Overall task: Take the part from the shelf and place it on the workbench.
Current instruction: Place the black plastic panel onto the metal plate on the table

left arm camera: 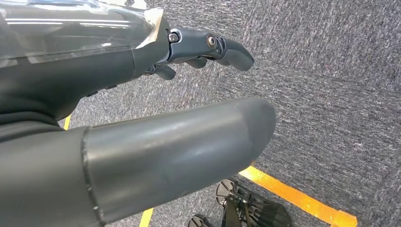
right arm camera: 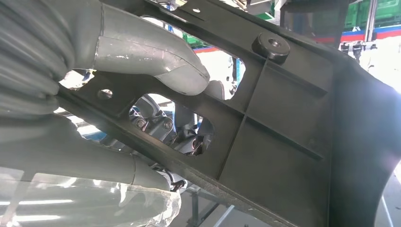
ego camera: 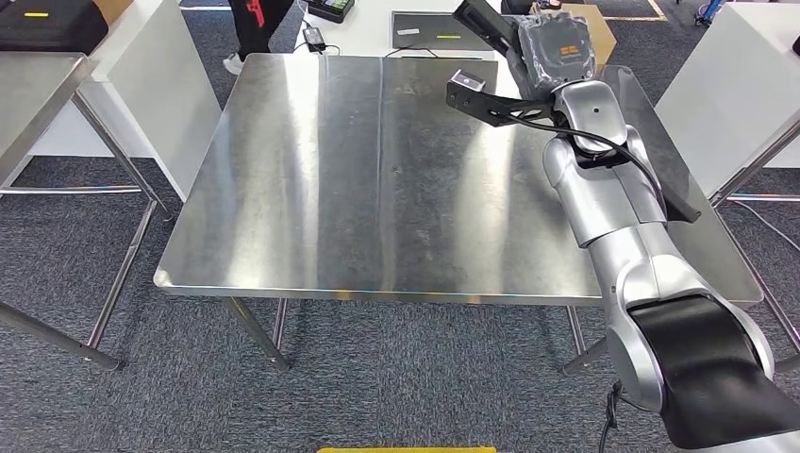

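The part (ego camera: 682,195) is a long black plastic piece with ribs and cut-out holes. In the head view my right hand (ego camera: 557,49) holds it above the far right of the steel workbench (ego camera: 330,189). One end (ego camera: 483,19) sticks out beyond the hand and the other runs back under the forearm. In the right wrist view the thumb (right arm camera: 156,56) presses on the ribbed face of the part (right arm camera: 283,123) and the dark fingers show through a cut-out. My left hand (left arm camera: 118,71) hangs over grey carpet, fingers (left arm camera: 227,49) apart from the thumb (left arm camera: 179,142), holding nothing.
White tables stand at the left (ego camera: 151,66) and right (ego camera: 736,75) of the workbench. Another metal table frame (ego camera: 38,104) is at the far left. A person's dark legs (ego camera: 255,24) and a cardboard box (ego camera: 596,26) are beyond the bench. Yellow floor tape (left arm camera: 293,196) crosses the carpet.
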